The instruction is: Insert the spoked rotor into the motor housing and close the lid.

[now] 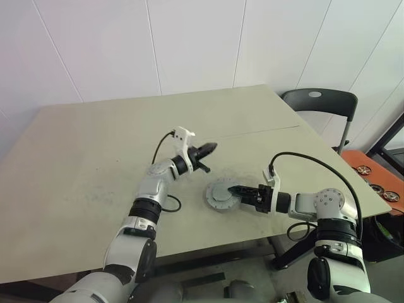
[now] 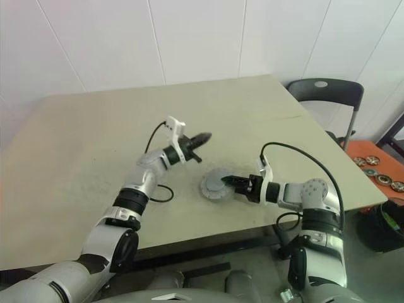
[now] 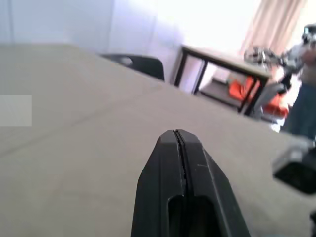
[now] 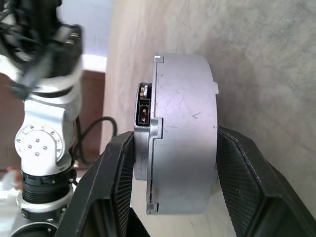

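White panelled walls are backing a beige tabletop. The right gripper is pinching the closed motor housing across top and bottom, lid already seated. The left gripper, pressed together, is raised clear of the housing. Best keeping that squeeze square and even.

A beige table stands before white wall panels. A dark chair sits at its far corner. An orange tray lies beyond.

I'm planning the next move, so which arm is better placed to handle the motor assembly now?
Right. Its tool has both fingers against the top and bottom of the grey motor housing just above the table. The left tool is shut, empty and raised away.
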Action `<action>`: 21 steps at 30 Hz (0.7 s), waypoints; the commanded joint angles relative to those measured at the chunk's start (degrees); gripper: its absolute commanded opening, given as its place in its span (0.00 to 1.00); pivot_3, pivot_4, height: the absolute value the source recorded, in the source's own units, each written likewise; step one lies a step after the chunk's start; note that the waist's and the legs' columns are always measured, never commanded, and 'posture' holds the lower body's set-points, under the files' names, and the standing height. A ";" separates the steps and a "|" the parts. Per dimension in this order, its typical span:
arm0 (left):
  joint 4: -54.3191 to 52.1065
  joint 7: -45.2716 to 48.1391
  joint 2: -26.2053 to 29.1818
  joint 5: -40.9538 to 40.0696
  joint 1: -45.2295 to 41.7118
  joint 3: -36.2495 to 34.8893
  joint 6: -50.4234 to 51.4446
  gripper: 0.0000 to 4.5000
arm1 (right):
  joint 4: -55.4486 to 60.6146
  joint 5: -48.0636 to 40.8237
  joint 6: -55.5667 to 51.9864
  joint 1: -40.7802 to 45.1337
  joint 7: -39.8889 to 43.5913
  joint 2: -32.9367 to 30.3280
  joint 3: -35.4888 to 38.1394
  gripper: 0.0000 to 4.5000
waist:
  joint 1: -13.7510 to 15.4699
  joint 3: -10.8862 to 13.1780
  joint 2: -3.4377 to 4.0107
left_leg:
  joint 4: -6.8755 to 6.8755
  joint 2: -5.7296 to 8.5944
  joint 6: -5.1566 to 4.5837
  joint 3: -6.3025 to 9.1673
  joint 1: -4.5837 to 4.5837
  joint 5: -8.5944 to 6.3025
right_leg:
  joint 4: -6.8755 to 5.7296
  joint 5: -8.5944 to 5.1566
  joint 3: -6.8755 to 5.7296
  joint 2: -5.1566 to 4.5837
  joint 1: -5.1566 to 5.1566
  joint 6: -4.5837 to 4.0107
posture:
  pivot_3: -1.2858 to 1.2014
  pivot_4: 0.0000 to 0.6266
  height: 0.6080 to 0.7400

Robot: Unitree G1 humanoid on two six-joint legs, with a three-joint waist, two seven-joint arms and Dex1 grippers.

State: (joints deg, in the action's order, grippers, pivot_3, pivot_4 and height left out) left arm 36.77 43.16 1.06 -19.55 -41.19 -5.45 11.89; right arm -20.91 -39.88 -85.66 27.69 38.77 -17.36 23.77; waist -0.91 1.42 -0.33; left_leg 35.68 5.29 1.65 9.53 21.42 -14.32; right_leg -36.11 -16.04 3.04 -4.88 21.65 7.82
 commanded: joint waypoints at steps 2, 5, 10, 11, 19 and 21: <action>-3.56 -3.43 0.02 -5.02 0.38 -3.42 8.30 0.00 | -0.08 -5.09 2.88 3.86 -1.05 3.01 6.92 0.47 | 0.07 0.13 0.07 | 0.02 0.01 0.01 0.00 0.01 0.00 | -0.01 0.00 0.00 -0.01 0.00 0.00 | 0.52 0.00 1.00; -7.23 -6.47 0.54 -8.02 3.05 -5.32 15.69 0.00 | -0.14 -7.66 5.56 5.27 -3.75 5.44 12.04 0.47 | -0.03 0.22 0.15 | 0.03 0.03 0.02 0.00 0.01 0.01 | -0.03 0.01 0.03 -0.02 0.01 0.00 | 0.52 0.00 1.00; -14.49 -11.32 2.51 -14.40 8.37 -10.79 25.81 0.04 | -0.03 -11.38 9.23 5.74 -7.42 9.12 16.80 0.47 | -0.01 0.23 0.17 | -0.08 0.02 0.05 0.01 0.02 0.03 | -0.06 0.01 0.05 -0.02 0.10 -0.02 | 0.52 0.00 1.00; -14.68 -13.33 2.54 -15.84 8.68 -12.74 27.18 0.08 | -0.16 -12.08 10.17 5.96 -8.35 10.01 17.55 0.47 | 0.01 0.24 0.17 | -0.08 0.01 0.06 0.01 0.03 0.04 | -0.07 0.02 0.05 -0.02 0.12 -0.02 | 0.52 0.00 1.00; -23.22 -23.67 -4.25 -32.47 9.84 -22.85 38.12 0.58 | -0.17 -15.04 16.52 6.72 -12.35 15.68 17.59 0.47 | 0.19 0.28 0.22 | -0.07 0.04 0.17 -0.01 0.10 0.09 | -0.09 0.04 0.07 -0.08 0.19 -0.07 | 0.52 0.00 1.00; -24.35 -25.93 -5.72 -34.13 10.05 -22.81 39.61 0.73 | -0.64 -15.05 17.69 6.70 -12.55 16.13 16.80 0.47 | 0.11 0.28 0.23 | -0.07 0.06 0.17 -0.04 0.11 0.09 | -0.07 0.04 0.08 -0.11 0.19 -0.07 | 0.52 0.00 1.00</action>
State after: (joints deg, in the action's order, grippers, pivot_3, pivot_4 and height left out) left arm 15.09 19.01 -4.31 -50.42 -30.69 -27.79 50.14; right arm -22.75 -51.68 -69.51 32.20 25.54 -1.38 40.83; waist -0.80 1.71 -0.11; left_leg 35.60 5.36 1.83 9.47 21.54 -14.22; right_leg -36.19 -16.00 3.14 -4.98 21.84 7.75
